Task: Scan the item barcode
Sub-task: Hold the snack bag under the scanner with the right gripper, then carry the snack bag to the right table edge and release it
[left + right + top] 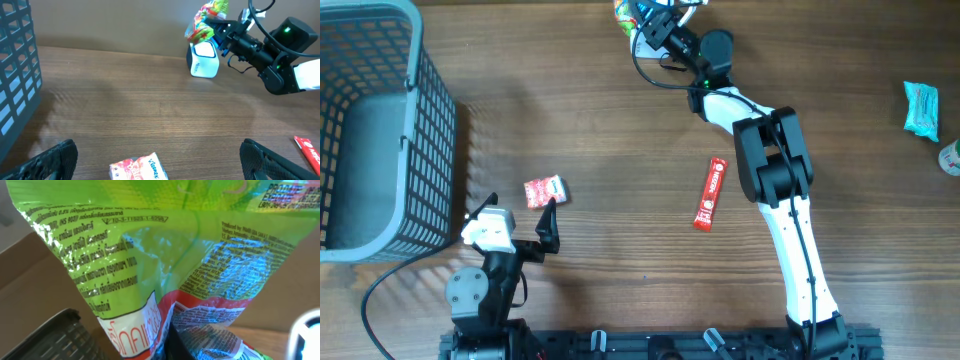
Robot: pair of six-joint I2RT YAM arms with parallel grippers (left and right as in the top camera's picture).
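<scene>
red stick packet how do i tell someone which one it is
On the wooden table, find the right arm's dark elbow near the middle. The red stick packet lies flat beside it. It is long and narrow, unlike the squarish red tissue pack near the basket.

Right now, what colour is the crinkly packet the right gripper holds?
Lime green crinkly packet, red-white band; right wrist view.

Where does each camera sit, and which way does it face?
Overhead: above the table, facing straight down; shows the left arm, right arm and basket.
Left wrist: on the left arm, low, facing across the table to the scanner and snack bag; its open fingers fill the bottom corners.
Right wrist: on the right arm, facing the snack bag very close; one dark finger shows below.
Shared: all three show the snack bag.
</scene>
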